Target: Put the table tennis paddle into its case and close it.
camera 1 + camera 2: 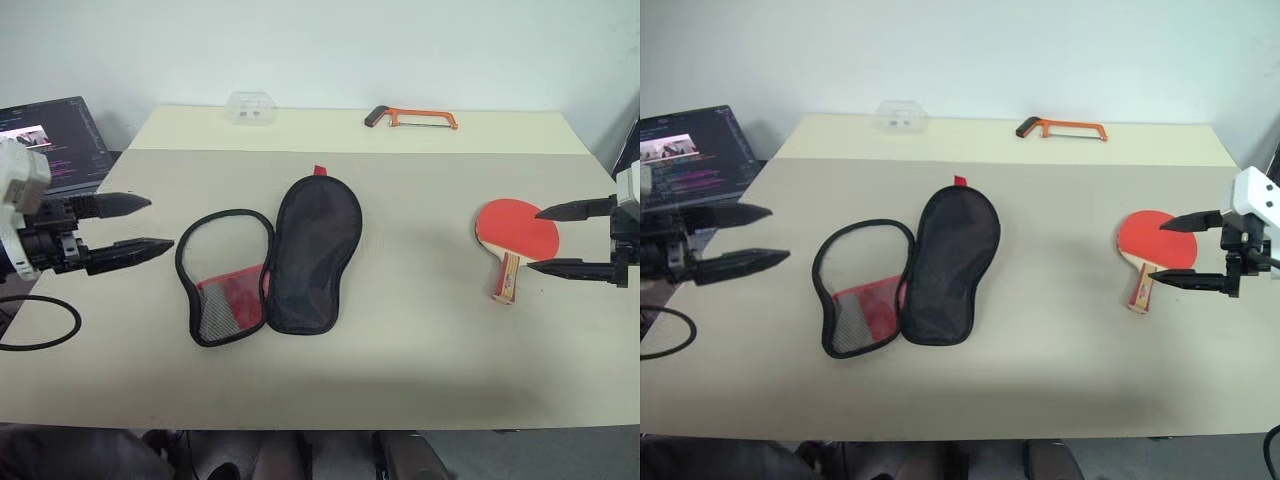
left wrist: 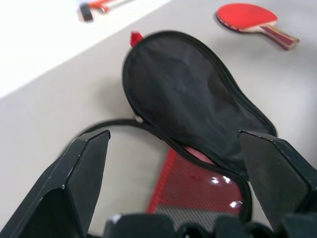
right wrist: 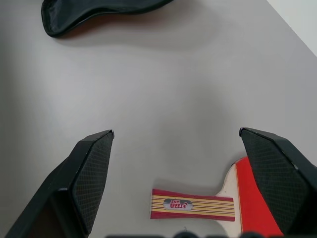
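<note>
Beige tabletop [image 1: 420, 370] runs up to a pale wall, with everything on it spread well apart. On the robot's right side lies the paddle [image 1: 517, 232], red face up, its wooden handle pointing toward the near edge. The right gripper [image 1: 572, 238] hangs just beside it on the outer side, fingers spread wide and holding nothing; in the right wrist view the handle lies between and below the two fingertips, with no contact to be seen.

Near the middle of the table lies the case [image 1: 270, 262], unzipped and folded open flat: the black fabric half sits toward the paddle, and the clear-windowed half with red pocket and mesh sits toward the robot's left. The two halves join along their inner edges. The paddle is well apart from the case.

The left gripper [image 1: 150, 224] hovers at the left side of the table, near the windowed half of the case, fingers wide apart and empty.

At the far edge rest an orange hacksaw [image 1: 411, 118] and a small clear box [image 1: 251, 107]. A laptop [image 1: 55, 140] stands off the table's left end.
</note>
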